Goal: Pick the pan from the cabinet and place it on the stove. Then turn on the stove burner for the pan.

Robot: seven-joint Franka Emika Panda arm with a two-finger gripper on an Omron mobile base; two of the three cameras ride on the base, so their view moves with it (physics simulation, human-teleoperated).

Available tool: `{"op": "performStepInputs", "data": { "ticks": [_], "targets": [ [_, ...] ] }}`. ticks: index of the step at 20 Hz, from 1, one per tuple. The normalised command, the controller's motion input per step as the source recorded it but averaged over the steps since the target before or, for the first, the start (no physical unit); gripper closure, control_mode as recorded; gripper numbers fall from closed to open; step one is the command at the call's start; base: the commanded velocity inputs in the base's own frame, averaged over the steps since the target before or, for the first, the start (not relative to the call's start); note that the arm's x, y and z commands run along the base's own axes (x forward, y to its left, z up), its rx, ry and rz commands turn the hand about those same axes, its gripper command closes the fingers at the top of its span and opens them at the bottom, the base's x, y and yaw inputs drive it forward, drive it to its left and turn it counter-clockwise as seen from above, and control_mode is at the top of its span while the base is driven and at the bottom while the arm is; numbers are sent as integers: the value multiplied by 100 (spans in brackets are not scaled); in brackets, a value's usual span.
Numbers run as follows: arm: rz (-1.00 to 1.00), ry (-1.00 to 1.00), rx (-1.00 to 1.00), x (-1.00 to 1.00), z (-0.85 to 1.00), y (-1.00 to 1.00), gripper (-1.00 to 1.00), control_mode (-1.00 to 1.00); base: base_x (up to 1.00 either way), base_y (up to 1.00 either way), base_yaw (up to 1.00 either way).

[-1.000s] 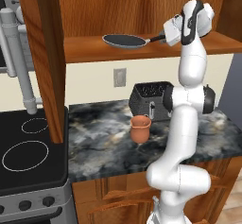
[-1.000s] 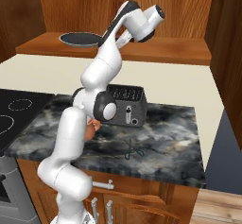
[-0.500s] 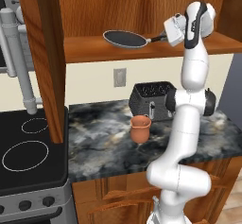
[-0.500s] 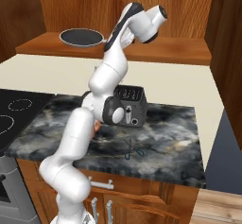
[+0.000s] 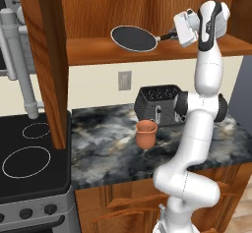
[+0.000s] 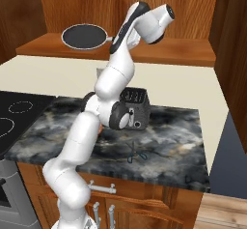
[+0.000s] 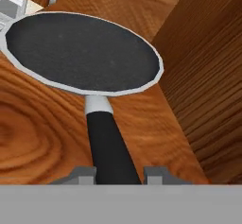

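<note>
The pan [image 5: 134,38], round and dark with a pale rim, is held tilted, lifted off the open cabinet's shelf [image 5: 98,54], its black handle pointing right. My gripper [image 5: 172,33] is shut on the end of that handle. In the hand view the handle [image 7: 109,142] runs up from between the two fingertips of my gripper [image 7: 118,175] to the pan [image 7: 80,52]. From the right base view the pan [image 6: 84,35] is at the shelf's left part, with my gripper [image 6: 115,39] by it. The stove [image 5: 34,178] lies lower left, with its large burner ring [image 5: 26,161].
The cabinet door [image 5: 47,55] hangs open between the shelf and the stove. A dark toaster [image 5: 160,104] and a terracotta cup [image 5: 146,132] stand on the marble counter below. Scissors [image 6: 134,153] lie near the counter's front. Stove knobs [image 5: 27,213] line the front.
The jaws have closed on the pan's handle. The pan sits slightly higher in the left base view than a second ago.
</note>
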Motion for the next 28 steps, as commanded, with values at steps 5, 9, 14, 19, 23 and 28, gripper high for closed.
{"op": "performStepInputs", "data": {
  "ticks": [5, 9, 14, 19, 23, 28],
  "targets": [
    [0, -32, 0, -19, -3, 6, 100, -100, 0, 0, 0],
    [0, -34, 1, -30, 0, 14, 100, -100, 0, 0, 0],
    [-2, -31, 2, -46, 0, 24, 100, -100, 0, 0, 0],
    [-6, -30, 3, -55, 0, 30, 100, -100, 0, 0, 0],
    [-9, -35, 4, -75, -2, 29, 100, -100, 0, 0, 0],
    [-11, -36, 4, -81, -2, 27, 100, -100, 0, 0, 0]
  ]
}}
